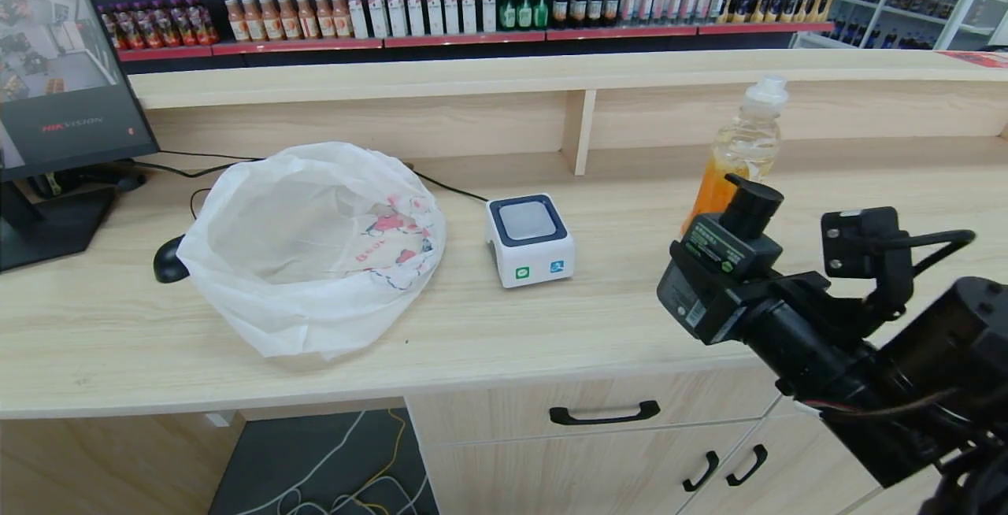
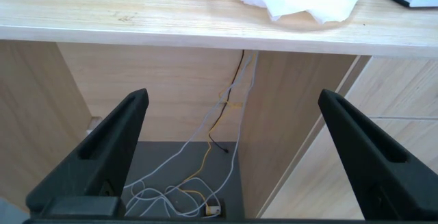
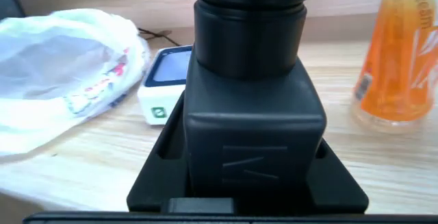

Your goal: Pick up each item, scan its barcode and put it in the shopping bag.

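Observation:
My right gripper (image 1: 713, 283) is shut on a black square bottle (image 1: 732, 243) with a round black cap, held above the counter's front right part. In the right wrist view that black bottle (image 3: 250, 114) stands between the gripper's sides. A white scanner (image 1: 529, 239) with a grey window sits at mid-counter, left of the bottle. The white plastic shopping bag (image 1: 315, 247) lies open further left. An orange drink bottle (image 1: 740, 157) stands upright behind the right gripper. My left gripper (image 2: 233, 97) hangs open above the counter's front edge, nothing between its fingers.
A monitor (image 1: 63, 66) and a black mouse (image 1: 169, 259) occupy the counter's left end. A raised wooden shelf (image 1: 579, 129) runs along the back. Drawers with black handles (image 1: 605, 414) sit under the counter, and loose cables (image 2: 198, 183) lie on the floor.

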Controlling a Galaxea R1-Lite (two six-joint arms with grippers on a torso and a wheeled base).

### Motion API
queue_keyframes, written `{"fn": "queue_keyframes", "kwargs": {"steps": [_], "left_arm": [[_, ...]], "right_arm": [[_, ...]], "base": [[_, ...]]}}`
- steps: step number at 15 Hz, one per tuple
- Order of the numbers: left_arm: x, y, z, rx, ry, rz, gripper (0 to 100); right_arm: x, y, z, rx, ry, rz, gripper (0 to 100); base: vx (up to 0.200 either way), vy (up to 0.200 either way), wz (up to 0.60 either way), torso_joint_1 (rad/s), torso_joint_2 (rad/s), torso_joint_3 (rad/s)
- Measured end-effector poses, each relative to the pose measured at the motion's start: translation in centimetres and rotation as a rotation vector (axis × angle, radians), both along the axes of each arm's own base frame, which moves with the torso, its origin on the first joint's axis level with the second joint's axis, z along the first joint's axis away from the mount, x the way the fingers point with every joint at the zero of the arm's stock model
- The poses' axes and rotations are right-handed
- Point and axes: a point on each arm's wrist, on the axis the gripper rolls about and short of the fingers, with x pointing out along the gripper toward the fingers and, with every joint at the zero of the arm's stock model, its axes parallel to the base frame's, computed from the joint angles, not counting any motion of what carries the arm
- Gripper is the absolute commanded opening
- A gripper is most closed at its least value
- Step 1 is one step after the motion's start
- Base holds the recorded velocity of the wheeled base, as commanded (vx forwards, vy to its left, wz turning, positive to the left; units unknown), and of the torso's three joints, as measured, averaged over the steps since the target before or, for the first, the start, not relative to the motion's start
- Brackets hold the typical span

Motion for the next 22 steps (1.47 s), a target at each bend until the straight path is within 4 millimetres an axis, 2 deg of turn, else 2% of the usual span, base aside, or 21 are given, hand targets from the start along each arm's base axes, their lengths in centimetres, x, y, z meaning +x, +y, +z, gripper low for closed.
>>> {"fn": "queue_keyframes", "kwargs": {"steps": [4, 10, 15, 18, 22], "left_arm": [[0.0, 0.0, 0.0, 0.000, 0.000, 0.000, 100], [0.0, 0.0, 0.0, 0.000, 0.000, 0.000, 100], [0.0, 0.0, 0.0, 0.000, 0.000, 0.000, 100], [0.0, 0.0, 0.0, 0.000, 0.000, 0.000, 100], [0.0, 0.0, 0.0, 0.000, 0.000, 0.000, 100]], "right_arm": [[-2.5, 1.0, 1.1, 0.140, 0.017, 0.167, 0], [-3.4, 1.3, 2.4, 0.291, 0.046, 0.390, 0], [-3.9, 1.1, 3.1, 0.431, 0.100, 0.475, 0], [-5.5, 2.5, 3.4, 0.548, 0.192, 0.618, 0], [-6.6, 3.9, 4.2, 0.628, 0.250, 0.758, 0]], "base": [[0.000, 0.000, 0.00, 0.000, 0.00, 0.000], [0.000, 0.000, 0.00, 0.000, 0.00, 0.000], [0.000, 0.000, 0.00, 0.000, 0.00, 0.000], [0.000, 0.000, 0.00, 0.000, 0.00, 0.000], [0.000, 0.000, 0.00, 0.000, 0.00, 0.000]]}}
